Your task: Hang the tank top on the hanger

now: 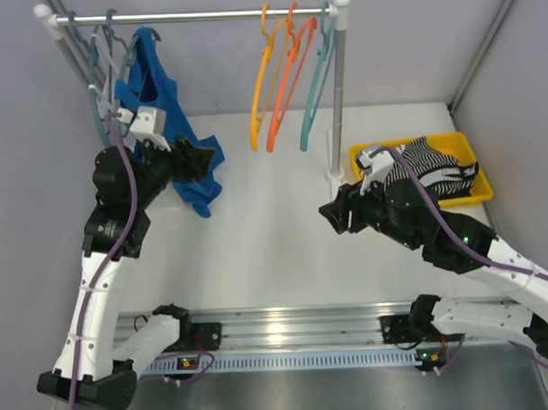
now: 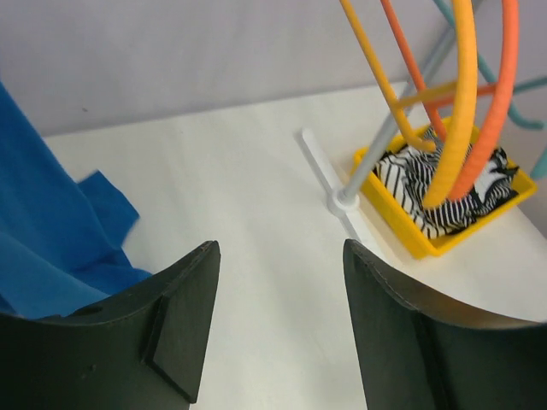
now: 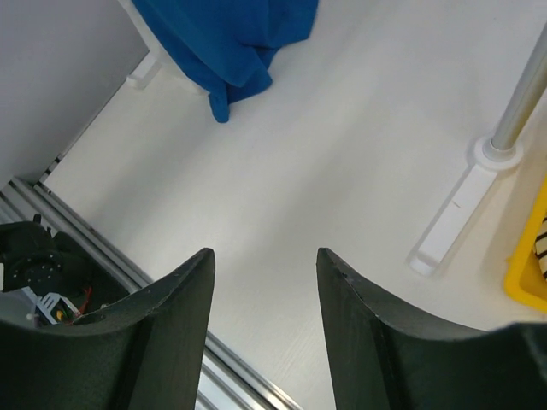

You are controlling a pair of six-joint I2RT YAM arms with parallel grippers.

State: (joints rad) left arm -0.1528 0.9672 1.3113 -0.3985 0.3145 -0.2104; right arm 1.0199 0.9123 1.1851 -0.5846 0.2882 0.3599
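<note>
a bright royal-blue sleeveless fabric tank top hangs at the far left end of the white metal rack rail. its lower part trails down to the white table. just to its left, thin dark lines mark the slate-teal plastic hanger. whether both straps sit on its shoulders cannot be told from here.

the left gripper is just right of the blue cloth, its jaws apart with only bare table between them. the right gripper hovers over the middle of the table, well apart from the garment, and its jaws are also spread and empty. on the right, a yellow plastic tray holds a black-and-white striped garment. orange and yellow-orange plastic hangers dangle from the rail's right half.

the hanging step looks to be at its end, with the top up on the rack and neither gripper holding it. the next move likely calls for the left arm to back away to the near side without snagging the loose hem. if a strap proves to be off, it would need a careful pinch to seat it.
</note>
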